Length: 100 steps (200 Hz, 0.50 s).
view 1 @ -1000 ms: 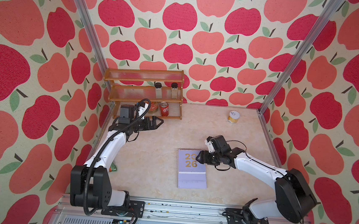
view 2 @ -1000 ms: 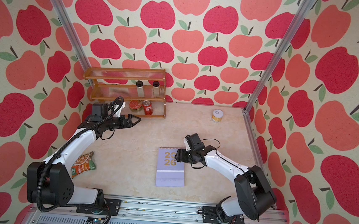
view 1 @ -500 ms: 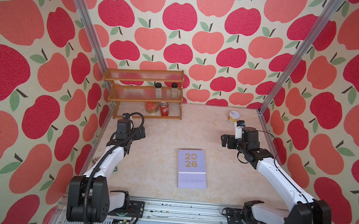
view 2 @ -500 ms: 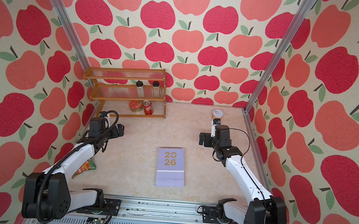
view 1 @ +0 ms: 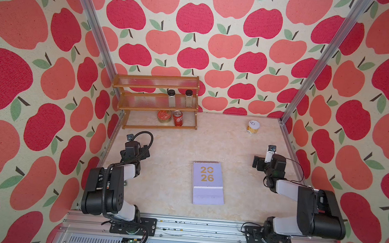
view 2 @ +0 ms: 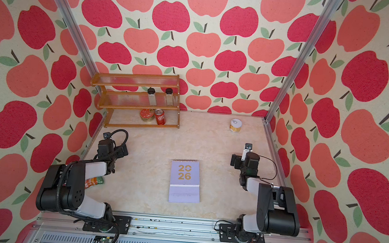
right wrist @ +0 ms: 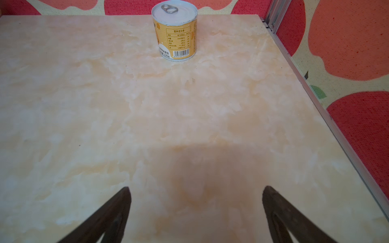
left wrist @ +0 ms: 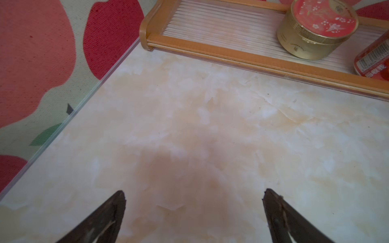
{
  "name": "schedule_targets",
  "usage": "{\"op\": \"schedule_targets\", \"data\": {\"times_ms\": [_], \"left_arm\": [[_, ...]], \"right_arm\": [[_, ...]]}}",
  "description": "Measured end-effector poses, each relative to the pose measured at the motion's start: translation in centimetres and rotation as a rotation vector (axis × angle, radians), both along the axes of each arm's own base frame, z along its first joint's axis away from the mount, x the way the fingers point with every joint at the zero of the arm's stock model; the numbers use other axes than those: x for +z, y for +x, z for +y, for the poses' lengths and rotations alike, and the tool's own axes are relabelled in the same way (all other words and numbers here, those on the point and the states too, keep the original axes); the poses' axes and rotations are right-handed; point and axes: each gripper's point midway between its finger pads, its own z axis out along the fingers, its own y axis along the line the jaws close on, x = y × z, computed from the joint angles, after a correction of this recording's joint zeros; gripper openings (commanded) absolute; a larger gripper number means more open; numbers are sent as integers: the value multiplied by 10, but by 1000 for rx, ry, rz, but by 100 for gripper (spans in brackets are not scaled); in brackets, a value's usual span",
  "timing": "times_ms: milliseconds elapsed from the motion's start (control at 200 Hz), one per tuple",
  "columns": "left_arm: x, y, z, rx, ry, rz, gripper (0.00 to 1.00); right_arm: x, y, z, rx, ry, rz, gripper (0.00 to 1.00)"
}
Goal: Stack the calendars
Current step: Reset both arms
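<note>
lavender calendar (view 1: 207, 182): the only cover showing in both top views, gold "2026" up. It lies flat on the tabletop (view 1: 175, 146), well out in front of the rack (view 1: 156, 107). Whether the other calendars lie under it cannot be told from above.
left hand (left wrist: 193, 195): wide and empty, low over bare tabletop just in front of the rack's bottom shelf.
right hand (right wrist: 195, 193): wide and empty, well apart from the rack, across the tabletop from it and pointing at a tin can (right wrist: 174, 33).
step in hand: probably the finish, with both arms folded at the sides and nothing held.
doing it well: keep both hands off the pile. If a corner shows, nudge it sideways with one finger and do not lift.
snack packet (view 2: 93, 181): under the left arm, well in front of the rack. Leave it there.
</note>
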Motion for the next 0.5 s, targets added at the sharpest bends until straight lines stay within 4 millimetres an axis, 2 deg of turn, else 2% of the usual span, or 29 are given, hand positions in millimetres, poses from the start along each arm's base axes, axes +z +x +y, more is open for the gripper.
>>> {"op": "schedule_targets", "data": {"times_ms": [100,190,285,500], "left_arm": [[5,9,-12,-57,15,-55,100],[3,8,-18,-89,27,-88,100],[-1,7,-20,-100,31,-86,100],[7,12,-22,-113,30,-124,99]], "right_arm": [[-5,9,5,37,1,-48,99],[-10,8,10,61,1,-49,99],[-2,12,12,70,-9,-84,99],[4,14,20,84,-41,-110,99]]}}
